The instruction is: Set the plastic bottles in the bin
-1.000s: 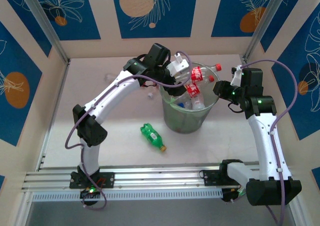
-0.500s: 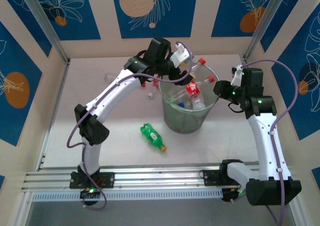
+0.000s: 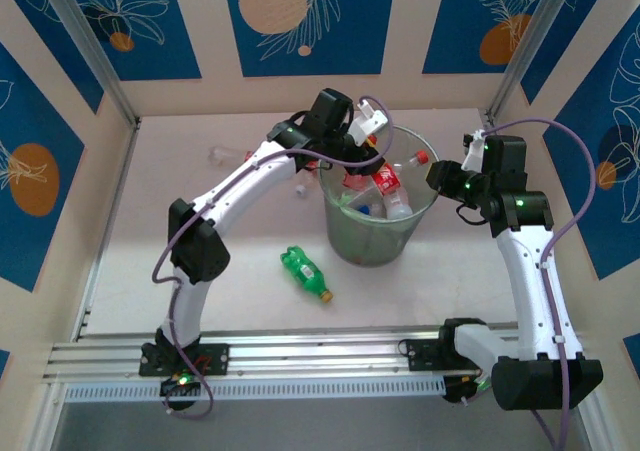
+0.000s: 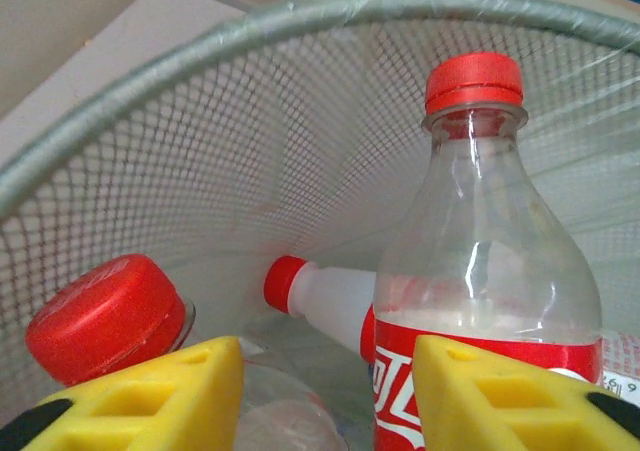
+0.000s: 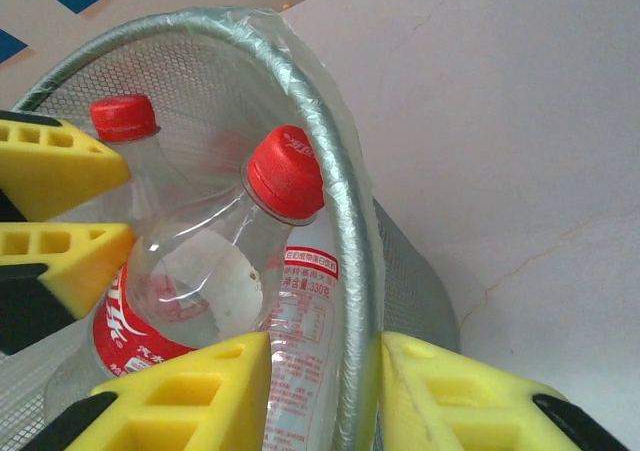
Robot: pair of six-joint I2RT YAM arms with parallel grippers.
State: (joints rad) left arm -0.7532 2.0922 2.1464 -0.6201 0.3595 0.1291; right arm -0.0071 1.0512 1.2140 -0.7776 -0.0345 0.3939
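A bin (image 3: 372,243) is standing upright on a pale table (image 3: 230,301), a little right of centre. Several bottles (image 3: 385,181) are lying piled inside it. The tallest is leaning with its long axis nearly upright, its red cap pointing up toward the right rim. Seen from the left wrist, a red-labelled bottle (image 4: 485,271) is standing cap-up, and a white bottle (image 4: 330,296) is lying behind it with its red cap pointing left.

A green bottle (image 3: 303,271) is lying on its side on the table near the bin's left. Its long axis is running diagonally, with the yellow cap pointing toward the near right.

The left gripper (image 3: 366,123) is hovering over the bin's far rim, jaws spread with nothing between them. The right gripper (image 3: 438,176) is straddling the right rim, one pad (image 5: 455,401) outside and one inside; whether it is pinching the rim cannot be told.

Cream walls with blue leaf-print panels (image 3: 300,21) are enclosing the table.
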